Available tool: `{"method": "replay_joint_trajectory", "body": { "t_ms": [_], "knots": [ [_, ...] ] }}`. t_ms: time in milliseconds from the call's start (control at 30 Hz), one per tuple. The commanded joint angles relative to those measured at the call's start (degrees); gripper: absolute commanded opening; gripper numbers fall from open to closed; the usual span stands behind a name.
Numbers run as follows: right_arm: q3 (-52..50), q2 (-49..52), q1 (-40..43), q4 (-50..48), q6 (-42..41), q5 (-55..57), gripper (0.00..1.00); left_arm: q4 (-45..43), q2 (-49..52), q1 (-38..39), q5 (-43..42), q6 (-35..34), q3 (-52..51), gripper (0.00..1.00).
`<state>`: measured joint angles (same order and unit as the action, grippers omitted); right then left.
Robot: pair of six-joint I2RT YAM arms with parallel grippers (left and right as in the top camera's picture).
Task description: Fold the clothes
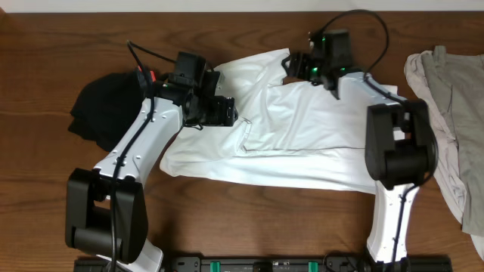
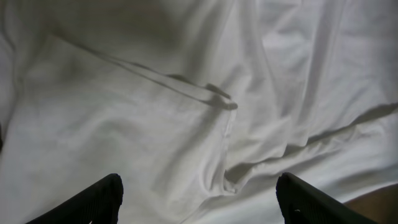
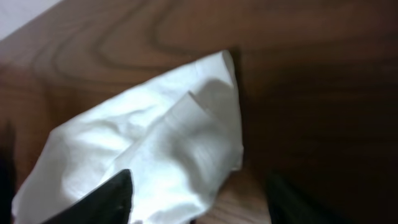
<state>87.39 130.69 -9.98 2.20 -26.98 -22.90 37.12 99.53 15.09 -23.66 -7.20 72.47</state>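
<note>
I have the large plain white short-sleeved T-shirt (image 1: 302, 143) lying loosely spread and wrinkled on the dark wood-grain table (image 1: 45, 45). Its body runs straight under my left gripper (image 2: 199, 193) and out to the side towards the right gripper (image 3: 199, 196). The left fingers stand wide apart above the cloth with nothing pinched, and a seam and a raised fold lie just ahead of them. The right fingers are also apart. A pointed flap of the shirt, a sleeve I think, reaches in between them from the near side, but I see no grip on it. I judge the fabric thin, light and limp. It should bunch and drag rather than slide flat, so I would pinch at a doubled edge or that flap and lift low. Beyond the right gripper's flap is bare wood, smooth enough for the cloth to slip. A crumpled black garment (image 1: 102, 106) sits just outside the left arm, and a beige-khaki one (image 1: 446, 98) lies well outside the right arm.
</note>
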Motion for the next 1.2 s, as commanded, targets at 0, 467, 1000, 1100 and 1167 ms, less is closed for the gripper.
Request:
{"method": "replay_joint_trajectory", "body": {
  "t_ms": [0,467,1000,1100,1167],
  "knots": [
    [0.9,2.8,-0.2,-1.8,-5.3,1.4,0.61,0.8,-1.0,-0.2,-0.3,1.0,1.3,0.81],
    [0.9,4.1,-0.1,-10.3,-6.6,-5.4,0.11,2.6,-1.1,-0.4,3.0,1.0,1.3,0.81],
    [1.0,-10.6,-0.5,4.1,11.7,-27.3,0.01,6.1,-16.0,-14.6,6.8,-0.3,1.4,0.80],
    [1.0,-11.3,-1.7,7.5,13.8,-26.3,0.01,6.8,-17.6,-15.6,6.8,-0.3,1.4,0.80],
    [1.0,-11.5,-2.7,9.8,15.7,-28.7,0.01,7.3,-18.1,-15.6,6.6,-0.3,1.4,0.80]
  ]
}}
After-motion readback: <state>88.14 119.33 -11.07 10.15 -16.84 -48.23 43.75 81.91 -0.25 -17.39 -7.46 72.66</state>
